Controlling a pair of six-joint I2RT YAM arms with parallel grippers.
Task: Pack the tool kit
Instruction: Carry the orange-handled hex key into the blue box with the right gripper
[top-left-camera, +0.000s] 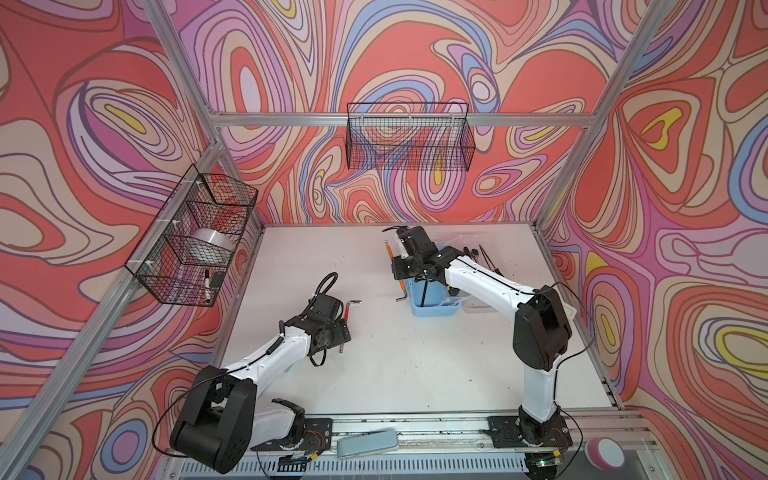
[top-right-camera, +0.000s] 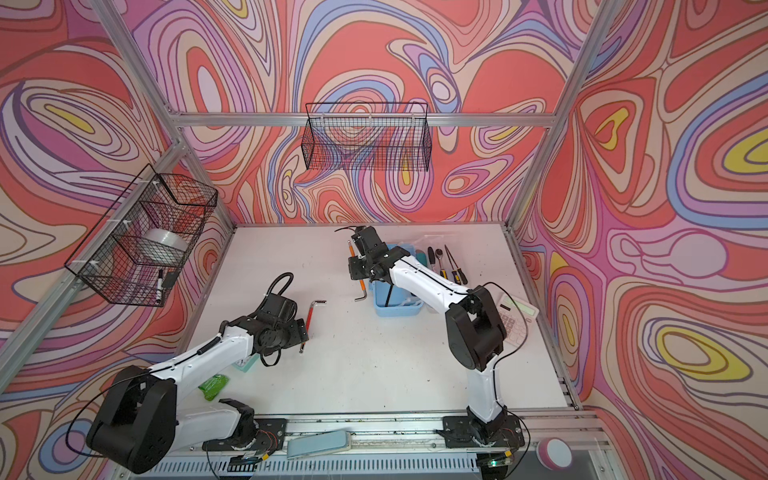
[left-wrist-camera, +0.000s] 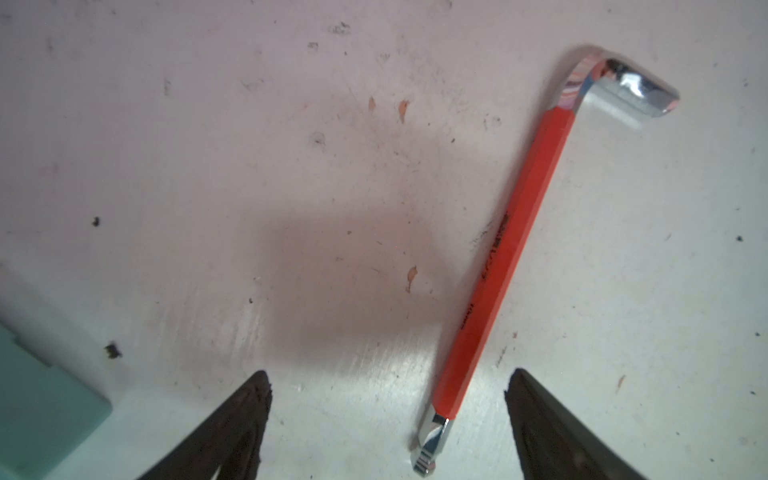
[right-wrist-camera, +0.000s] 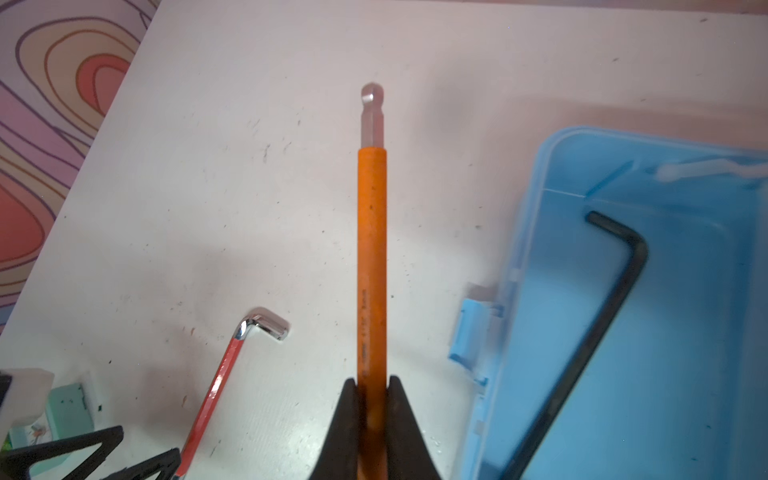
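Nearest, at 6 o'clock on the front rail: a flat pale pedal (top-left-camera: 368, 444). Next, at 8 o'clock on the white table (top-left-camera: 395, 365), the left claw (left-wrist-camera: 388, 374) — spread wide, gripping nothing, low over bare tabletop. Beside it toward 3 o'clock, flat and untouched: a red hex key (left-wrist-camera: 498, 257), long shaft toward 12, short bent end toward 3, its straight end inside the claw's gap in the left wrist view. Farther in, around 1 o'clock: the light blue case (top-left-camera: 436, 309), open on top, a black hex key (right-wrist-camera: 598, 332) lying inside. At the case's 9 o'clock edge, the right claw (right-wrist-camera: 374, 380) — clamped shut on an orange hex key (right-wrist-camera: 372, 249), shaft sticking out toward 12, outside the case. Farthest, near 2 o'clock beyond the case: screwdrivers (top-right-camera: 455, 266) side by side in its open clear lid.
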